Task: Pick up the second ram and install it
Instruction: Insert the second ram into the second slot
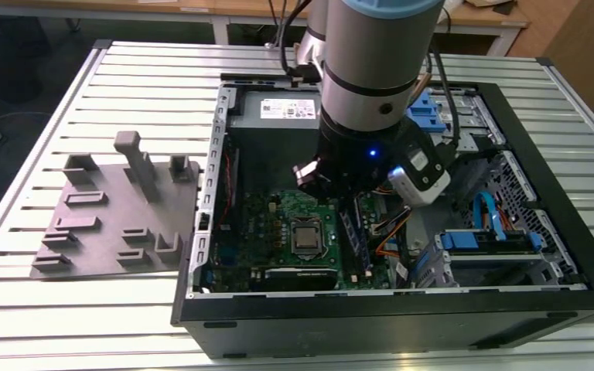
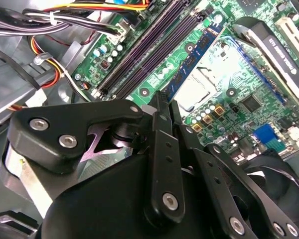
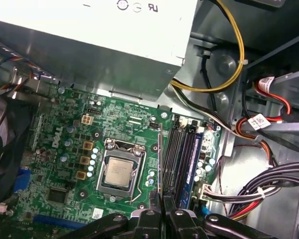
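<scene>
The claw [image 2: 165, 107] tight around the second ram [image 2: 190, 61].

My gripper [image 3: 162, 208] is matt black, its links set with bright metal screws. It pinches the second ram [image 2: 192, 59], a glossy blue-green board. The motherboard [image 3: 65, 149] is lacquered green, with a dull brushed-metal processor lid [image 3: 117, 173] at its middle. Around the motherboard the case [image 1: 380, 325] is bare silver-grey metal. Outside it, the fixture block [image 1: 106, 228] is matt grey plastic on a ribbed, satin metal table [image 1: 70, 325].
</scene>
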Controlling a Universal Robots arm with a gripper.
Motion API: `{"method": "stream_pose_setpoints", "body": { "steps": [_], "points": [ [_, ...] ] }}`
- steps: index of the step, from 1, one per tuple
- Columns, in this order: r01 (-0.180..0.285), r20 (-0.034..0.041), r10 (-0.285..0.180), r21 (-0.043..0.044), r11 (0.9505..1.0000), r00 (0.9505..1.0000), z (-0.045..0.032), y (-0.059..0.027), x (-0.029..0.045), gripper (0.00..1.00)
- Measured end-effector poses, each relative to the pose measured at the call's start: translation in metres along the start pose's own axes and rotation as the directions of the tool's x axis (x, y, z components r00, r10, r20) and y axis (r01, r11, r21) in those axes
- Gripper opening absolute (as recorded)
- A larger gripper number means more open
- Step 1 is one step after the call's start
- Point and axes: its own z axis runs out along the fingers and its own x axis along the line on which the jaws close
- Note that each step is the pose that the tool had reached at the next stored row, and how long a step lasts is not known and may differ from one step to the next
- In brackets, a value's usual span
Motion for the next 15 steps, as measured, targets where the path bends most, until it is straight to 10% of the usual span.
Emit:
{"method": "stream_pose_setpoints", "body": {
  "steps": [15],
  "points": [
    [-0.081,0.0044,0.081,0.0056,0.9967,0.9967,0.0004,0.0,0.0,0.14]
  ]
}}
